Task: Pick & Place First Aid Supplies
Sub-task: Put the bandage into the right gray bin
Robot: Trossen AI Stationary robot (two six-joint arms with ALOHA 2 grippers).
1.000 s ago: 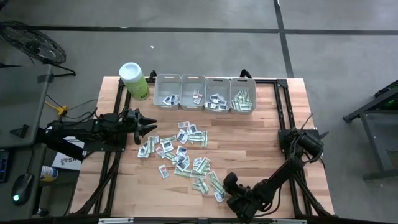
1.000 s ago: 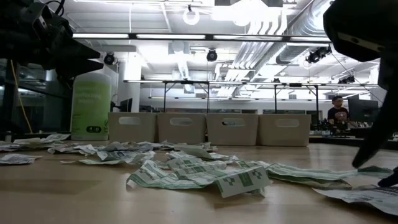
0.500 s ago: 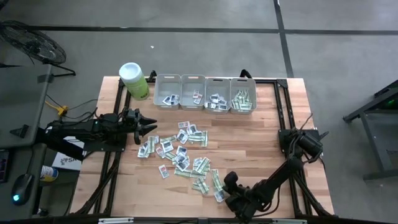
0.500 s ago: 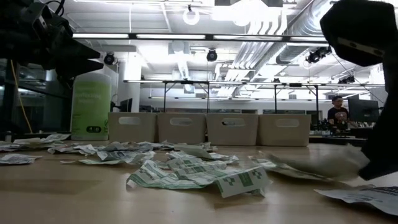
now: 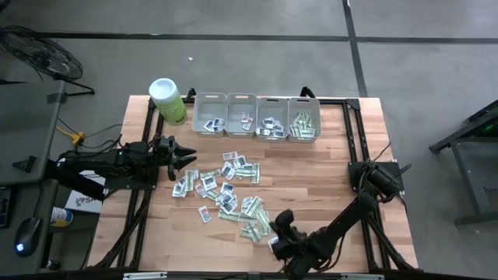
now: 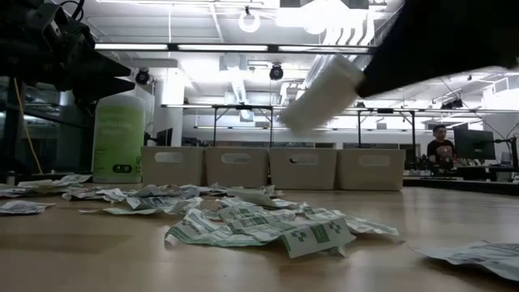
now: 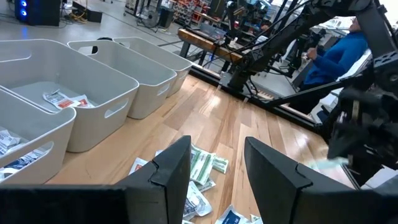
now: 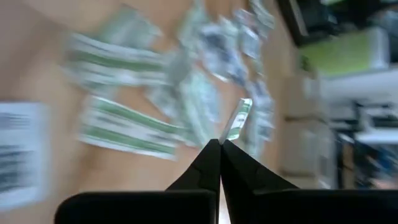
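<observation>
The first aid supplies (image 5: 226, 190) lie as a loose pile of small white packets and green-and-white strips on the wooden table; the low view shows the pile (image 6: 243, 223) flat on the top. My right gripper (image 5: 274, 232) is above the pile's near right end, shut on one green-and-white strip (image 8: 238, 119), which the low view shows as a pale blurred strip (image 6: 324, 91) high over the table. My left gripper (image 5: 187, 159) waits open at the pile's left side, pointing level, with nothing between its fingers (image 7: 168, 174). My right gripper pinches one end of the strip (image 8: 226, 138) between the very tips of its two shut fingers. The fingers slant down toward the table. The strip sticks out beyond the tips, seen edge-on, and is lifted clear of the table and the pile.
Several grey bins (image 5: 257, 117) stand in a row along the far edge, each with a few packets inside. A lime-green canister with a white lid (image 5: 166, 99) stands left of them. Bare wood lies right of the pile (image 5: 327, 179). A person sits in the room beyond (image 6: 439, 146).
My right gripper has taken hold of a strip at the pile's near right end and risen with it, tipping toward level and shifting a little toward the pile. The strip has gone from lying on the table to hanging clear above it.
</observation>
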